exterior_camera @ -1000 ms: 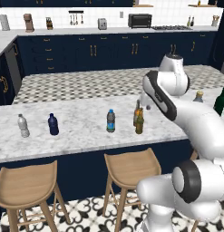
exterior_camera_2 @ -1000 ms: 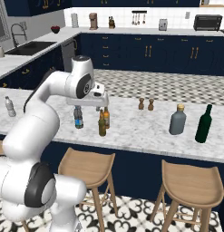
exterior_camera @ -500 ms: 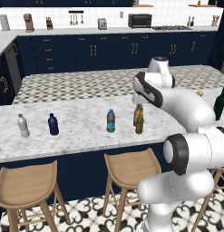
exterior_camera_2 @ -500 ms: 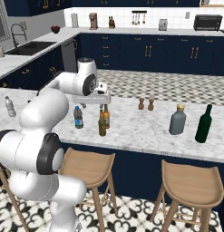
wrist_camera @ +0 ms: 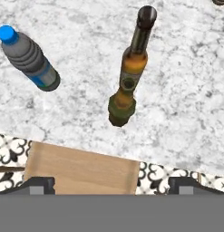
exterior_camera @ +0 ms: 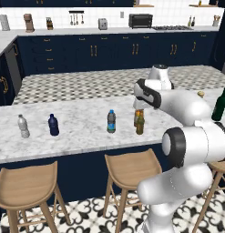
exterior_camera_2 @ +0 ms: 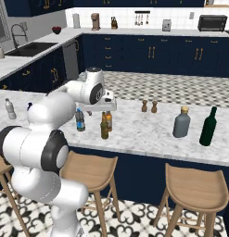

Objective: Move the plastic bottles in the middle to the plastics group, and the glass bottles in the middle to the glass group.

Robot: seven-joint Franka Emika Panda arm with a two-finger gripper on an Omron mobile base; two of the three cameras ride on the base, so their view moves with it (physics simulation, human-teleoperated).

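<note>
Gripper (wrist_camera: pixel 111 183) open above amber bottles (wrist_camera: pixel 129 72); blue-capped bottle (wrist_camera: pixel 29 58) apart, near counter edge (wrist_camera: pixel 77 145)

Open marble between blue-capped bottle (wrist_camera: pixel 32 59) and amber bottles (wrist_camera: pixel 129 74)

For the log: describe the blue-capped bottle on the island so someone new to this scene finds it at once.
On the long marble counter above the wooden stools, look near the middle, just left of the two amber bottles under the gripper. The blue-capped bottle stands upright there, apart from them: greyish, see-through, with a teal-blue label band, unlike the all-navy bottle farther left.
</note>
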